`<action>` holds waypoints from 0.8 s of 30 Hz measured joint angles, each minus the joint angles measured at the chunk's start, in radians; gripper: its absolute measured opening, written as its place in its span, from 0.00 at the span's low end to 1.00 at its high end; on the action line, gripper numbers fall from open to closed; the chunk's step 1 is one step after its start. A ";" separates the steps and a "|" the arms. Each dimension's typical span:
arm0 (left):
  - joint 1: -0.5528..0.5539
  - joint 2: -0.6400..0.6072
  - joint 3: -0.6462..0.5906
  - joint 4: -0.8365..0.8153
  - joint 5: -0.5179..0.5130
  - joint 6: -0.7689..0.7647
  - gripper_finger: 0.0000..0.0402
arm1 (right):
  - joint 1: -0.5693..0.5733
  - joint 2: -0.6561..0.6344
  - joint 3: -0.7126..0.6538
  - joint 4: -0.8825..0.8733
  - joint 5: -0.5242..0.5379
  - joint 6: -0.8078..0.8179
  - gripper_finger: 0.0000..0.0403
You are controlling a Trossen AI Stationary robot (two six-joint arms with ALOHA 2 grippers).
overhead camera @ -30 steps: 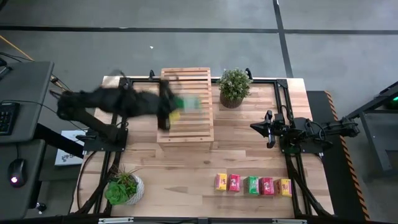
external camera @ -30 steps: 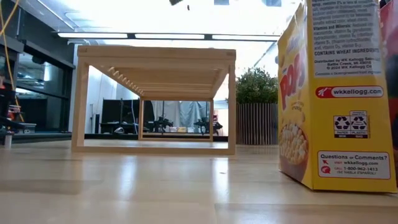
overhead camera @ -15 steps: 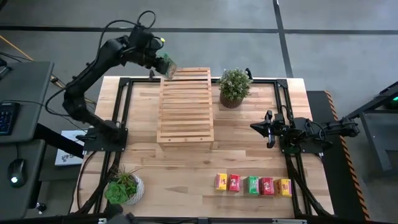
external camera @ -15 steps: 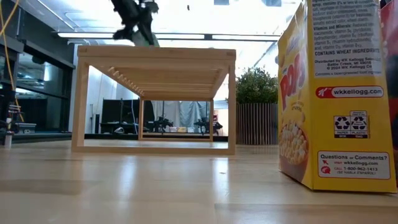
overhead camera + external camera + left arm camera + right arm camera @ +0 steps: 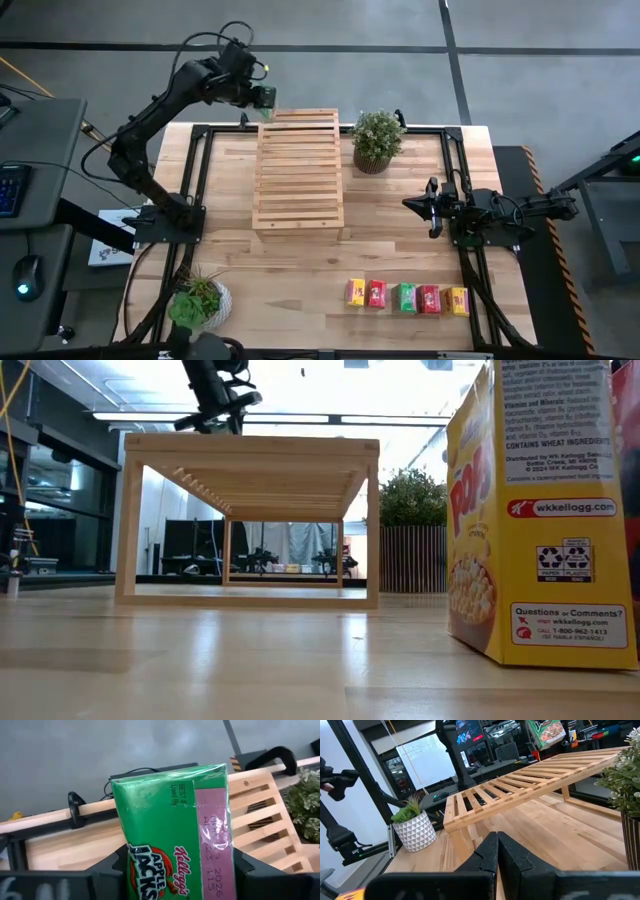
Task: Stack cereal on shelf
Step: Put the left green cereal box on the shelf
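Your left gripper [image 5: 262, 97] is closed on a green box [image 5: 175, 835], held high over the far end of the shelf [image 5: 298, 170], ready to set down. Your right gripper [image 5: 432, 207] waits shut. Five boxes [image 5: 407, 296] sit in a row near the front edge.

Overhead, table-level, two wrist cameras (shelf [image 5: 298, 168] shared)

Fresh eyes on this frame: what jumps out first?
The left gripper, raised over the far end of the shelf, clamps a green cereal box. Five more cereal boxes stand in a row at the table's near right edge. The right gripper waits shut, right of the shelf.
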 joint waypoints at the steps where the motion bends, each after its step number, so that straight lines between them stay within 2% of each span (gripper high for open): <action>1: -0.013 0.001 0.000 0.001 -0.011 -0.011 0.41 | 0.000 0.000 0.000 0.000 0.000 0.000 0.00; 11: -0.094 0.059 0.000 -0.008 -0.091 -0.161 0.41 | 0.000 0.000 0.000 0.000 0.000 0.000 0.00; 24: -0.125 0.074 0.001 -0.065 -0.239 -0.156 0.41 | 0.000 0.000 0.000 0.000 0.000 0.000 0.00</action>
